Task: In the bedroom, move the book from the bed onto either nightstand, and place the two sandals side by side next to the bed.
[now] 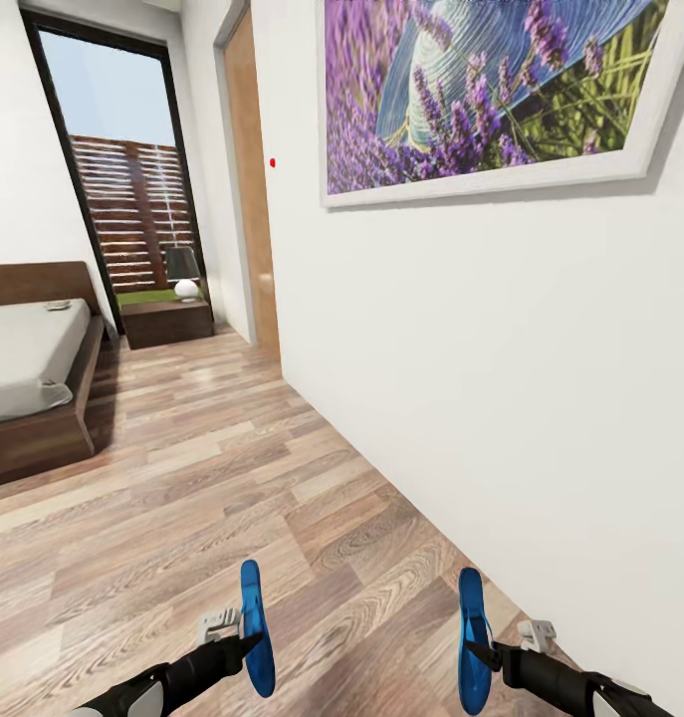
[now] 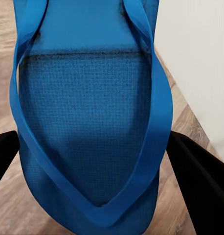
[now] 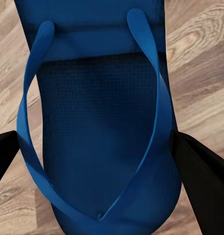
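At the bottom of the head view, one blue sandal is clamped on edge by the left gripper, and the other sandal by the right gripper, above the wood-plank floor. The bed is seen at left, with a nightstand beyond it.

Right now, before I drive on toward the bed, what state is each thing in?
Left gripper: shut on left sandal, carried above the floor.
Right gripper: shut on right sandal, carried above the floor.
Bed: ahead at left; a small item near the headboard, too small to identify.
Nightstand: beside the bed, a lamp standing on it.
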Motion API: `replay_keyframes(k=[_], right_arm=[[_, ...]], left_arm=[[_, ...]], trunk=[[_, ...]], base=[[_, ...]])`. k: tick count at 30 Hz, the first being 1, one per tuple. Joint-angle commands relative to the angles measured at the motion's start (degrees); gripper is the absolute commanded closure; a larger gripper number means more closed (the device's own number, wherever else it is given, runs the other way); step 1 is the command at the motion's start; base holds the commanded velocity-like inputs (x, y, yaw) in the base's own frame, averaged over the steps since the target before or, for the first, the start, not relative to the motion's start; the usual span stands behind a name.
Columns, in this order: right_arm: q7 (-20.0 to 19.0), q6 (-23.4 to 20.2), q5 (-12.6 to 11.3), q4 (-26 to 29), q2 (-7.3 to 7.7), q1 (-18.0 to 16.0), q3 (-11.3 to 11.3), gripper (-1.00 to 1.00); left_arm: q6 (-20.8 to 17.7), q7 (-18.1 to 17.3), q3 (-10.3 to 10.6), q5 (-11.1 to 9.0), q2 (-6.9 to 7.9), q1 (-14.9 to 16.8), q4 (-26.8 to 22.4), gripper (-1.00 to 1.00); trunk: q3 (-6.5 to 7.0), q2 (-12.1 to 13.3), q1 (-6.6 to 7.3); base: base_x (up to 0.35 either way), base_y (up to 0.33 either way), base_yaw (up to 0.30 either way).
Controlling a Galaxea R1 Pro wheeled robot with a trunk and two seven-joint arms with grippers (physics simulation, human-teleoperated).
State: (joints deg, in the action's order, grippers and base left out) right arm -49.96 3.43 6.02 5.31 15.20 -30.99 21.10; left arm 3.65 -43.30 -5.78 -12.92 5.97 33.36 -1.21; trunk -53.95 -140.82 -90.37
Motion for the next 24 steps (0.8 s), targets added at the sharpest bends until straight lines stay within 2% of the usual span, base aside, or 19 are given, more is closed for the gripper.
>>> replay_keyframes(k=[1, 10, 14, 19, 24], right_arm=[[-0.14, 0.35, 0.64, -0.05, 0.01, -0.03, 0.35, 1.0], [-0.19, 0.35, 0.82, -0.07, 0.01, -0.03, 0.35, 1.0], [-0.22, 0.35, 2.41, -0.05, 0.01, -0.02, 0.35, 1.0], [-0.23, 0.35, 2.74, -0.07, 0.01, -0.03, 0.35, 1.0], [-0.2, 0.35, 2.77, -0.04, 0.01, -0.03, 0.35, 1.0]], left_arm=[[0.22, -0.21, -0.38, 0.35, 0.01, 0.04, 0.08, 1.0], [0.22, -0.21, -0.37, 0.35, 0.01, 0.04, 0.11, 1.0], [0.22, -0.21, -0.37, 0.35, 0.01, 0.04, 0.12, 1.0], [0.15, -0.21, -0.37, 0.35, -0.05, 0.04, 0.09, 1.0], [0.16, -0.21, -0.37, 0.35, -0.08, 0.04, 0.13, 1.0]], trunk=[[0.13, 0.39, 0.24], [1.74, 4.0, 2.21], [2.46, 5.61, 3.09], [3.36, 7.61, 4.19], [3.36, 7.61, 4.19]], base=[[0.0, 0.0, 0.0], [0.0, 0.0, 0.0], [0.0, 0.0, 0.0], [0.0, 0.0, 0.0], [0.0, 0.0, 0.028]])
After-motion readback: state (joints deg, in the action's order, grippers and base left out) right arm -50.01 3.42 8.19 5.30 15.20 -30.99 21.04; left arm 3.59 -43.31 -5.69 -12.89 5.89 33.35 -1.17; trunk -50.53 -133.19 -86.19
